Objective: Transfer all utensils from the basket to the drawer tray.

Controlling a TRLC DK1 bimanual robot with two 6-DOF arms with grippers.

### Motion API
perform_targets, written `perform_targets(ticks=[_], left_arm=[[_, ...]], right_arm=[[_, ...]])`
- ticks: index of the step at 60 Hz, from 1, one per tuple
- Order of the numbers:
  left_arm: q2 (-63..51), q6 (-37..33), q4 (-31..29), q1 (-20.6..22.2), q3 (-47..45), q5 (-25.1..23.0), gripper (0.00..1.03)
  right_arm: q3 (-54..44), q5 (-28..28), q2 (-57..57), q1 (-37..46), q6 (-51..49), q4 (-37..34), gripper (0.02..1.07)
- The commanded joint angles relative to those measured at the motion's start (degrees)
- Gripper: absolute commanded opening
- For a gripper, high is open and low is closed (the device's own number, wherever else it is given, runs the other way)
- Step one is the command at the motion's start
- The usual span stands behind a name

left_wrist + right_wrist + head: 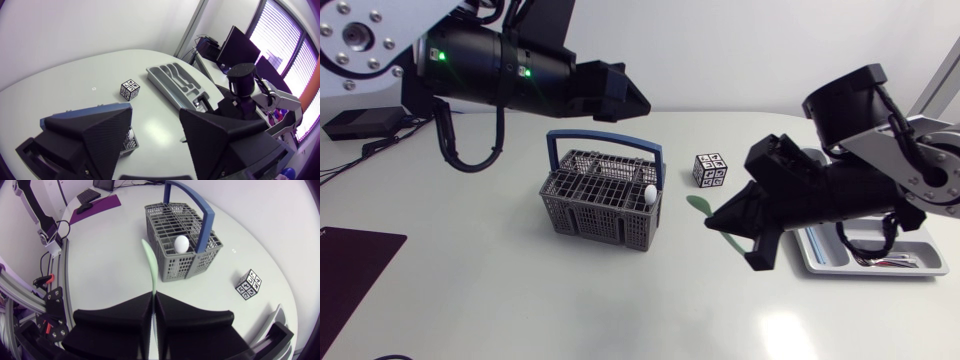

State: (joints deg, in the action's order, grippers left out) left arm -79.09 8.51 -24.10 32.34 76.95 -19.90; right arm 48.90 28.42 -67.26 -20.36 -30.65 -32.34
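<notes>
Right gripper (pixel 152 297) is clamped on one end of a thin pale-green flat plastic utensil (pixel 150 262), held in the air between the grey slotted basket with a blue handle (pixel 595 218) and the grey drawer tray (pixel 817 255). It looks light, slim and slick, so it may pivot in the end grip. Left gripper (pixel 156 122) is wide open and empty above the basket, where a white round-headed utensil (pixel 649 194) stands at the corner, probably light and best pinched just below its head.

White glossy table (pixel 520 300), dark purple mat (pixel 350 268)
</notes>
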Motion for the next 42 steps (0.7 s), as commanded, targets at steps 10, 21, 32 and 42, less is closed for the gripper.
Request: perform_targets(ticks=[10, 21, 32, 42], left_arm=[[0.60, -2.89, 2.21, -1.05, -4.70, -0.23, 0.70], [1.57, -2.98, 5.82, -1.40, -7.25, -0.23, 0.70], [0.60, -5.00, 7.49, -1.66, -8.92, -0.23, 0.70], [-0.10, -7.81, 9.68, -1.49, -11.73, 0.56, 0.70]], right_arm=[[-1.53, 4.18, 1.61, 16.40, -17.33, -8.62, 0.08], [-1.27, 4.97, 0.56, 31.43, -34.03, -13.89, 0.08], [0.93, 5.59, -5.51, 46.46, -50.82, -17.50, 0.08], [3.74, 4.27, -13.24, 55.96, -62.42, -19.08, 0.08]])
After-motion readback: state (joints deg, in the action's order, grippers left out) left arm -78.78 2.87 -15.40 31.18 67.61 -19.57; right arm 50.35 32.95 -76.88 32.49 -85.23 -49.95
